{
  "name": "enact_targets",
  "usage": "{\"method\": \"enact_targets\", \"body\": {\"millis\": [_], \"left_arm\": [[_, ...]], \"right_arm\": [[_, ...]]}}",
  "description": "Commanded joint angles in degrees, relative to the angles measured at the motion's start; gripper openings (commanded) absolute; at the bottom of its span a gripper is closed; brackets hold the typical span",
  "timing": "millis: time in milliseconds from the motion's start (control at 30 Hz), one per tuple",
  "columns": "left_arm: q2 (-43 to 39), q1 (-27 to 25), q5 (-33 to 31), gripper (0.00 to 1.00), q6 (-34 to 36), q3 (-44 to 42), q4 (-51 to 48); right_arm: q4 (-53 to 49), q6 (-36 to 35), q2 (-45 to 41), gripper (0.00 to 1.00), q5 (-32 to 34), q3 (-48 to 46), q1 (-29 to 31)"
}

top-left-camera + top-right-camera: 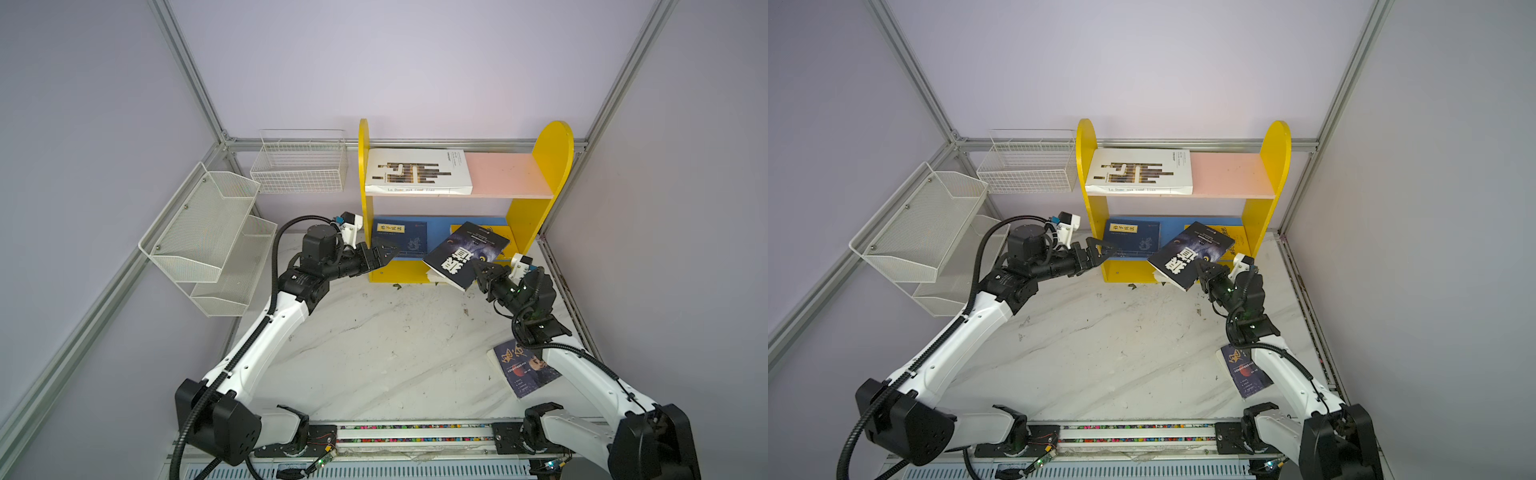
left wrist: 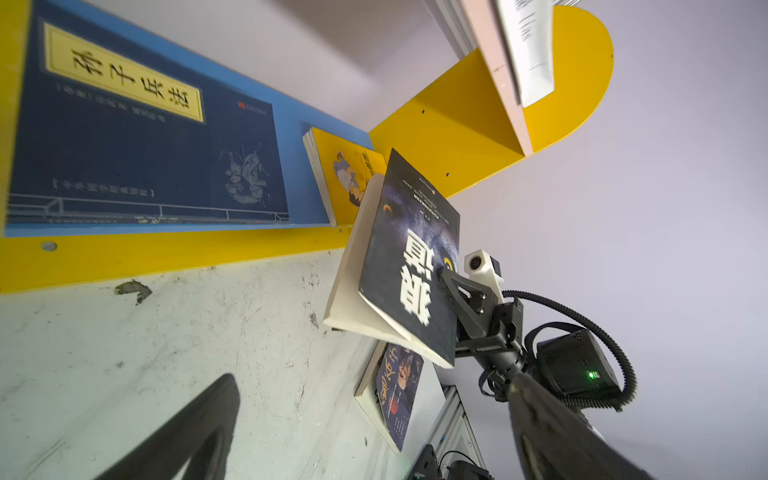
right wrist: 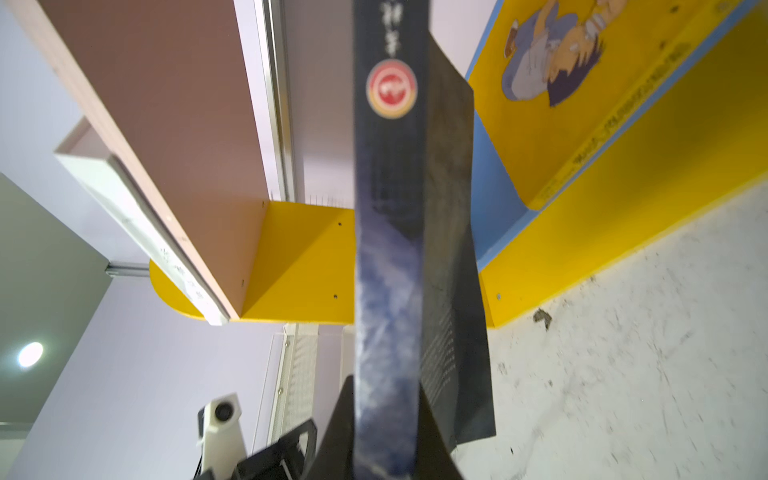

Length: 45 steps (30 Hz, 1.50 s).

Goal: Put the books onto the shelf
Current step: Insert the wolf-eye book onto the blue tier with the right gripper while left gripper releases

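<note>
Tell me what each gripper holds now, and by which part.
The right gripper clamps the black book at its spine edge, lifted in front of the shelf. The left gripper is open and holds nothing.

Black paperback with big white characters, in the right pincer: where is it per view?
Top view: black paperback right of centre.
Top view: near centre.
Left wrist: centre, cover showing.
Right wrist: spine up the middle.
Shared landmark: yellow cartoon-cover book behind it.

White book (image 1: 417,171): "Dame aux camélias", seemingly
</note>
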Motion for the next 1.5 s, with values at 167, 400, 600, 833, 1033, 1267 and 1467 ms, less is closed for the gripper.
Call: {"method": "enact_targets", "body": {"millis": [167, 400, 600, 833, 1033, 1267, 1467], "left_arm": [[-6.17, 1.97, -6.65, 1.00, 2.64, -3.60, -2.83], [-6.97, 3.41, -6.30, 1.00, 2.74, -4.76, -1.98], [-5.98, 4.04, -5.05, 1.00, 2.66, -4.89, -1.38], [-3.08, 4.74, -2.54, 1.00, 2.48, -3.33, -0.80], [-1.34, 5.09, -0.90, 1.00, 2.92, -1.82, -1.00], [-1.07, 5.60, 0.05, 1.00, 3.05, -2.61, -0.72], [-0.23, 6.28, 1.24, 1.00, 3.66, -2.16, -0.32]], "right_arm": [[15.31, 3.72, 10.51, 0.00, 12.66, 11.93, -0.01], [24.21, 1.48, 19.66, 0.00, 21.35, 15.95, 0.01], [20.44, -1.70, 20.32, 0.00, 32.81, 13.79, 0.04], [21.24, 3.78, 25.16, 0.00, 31.31, 10.11, 0.06], [21.23, 9.02, 26.60, 0.00, 32.73, 7.05, 0.10], [6.80, 9.54, 24.52, 0.15, 36.76, 9.02, 0.91], [5.56, 10.55, 24.79, 0.31, 35.25, 8.93, 0.95]]}}
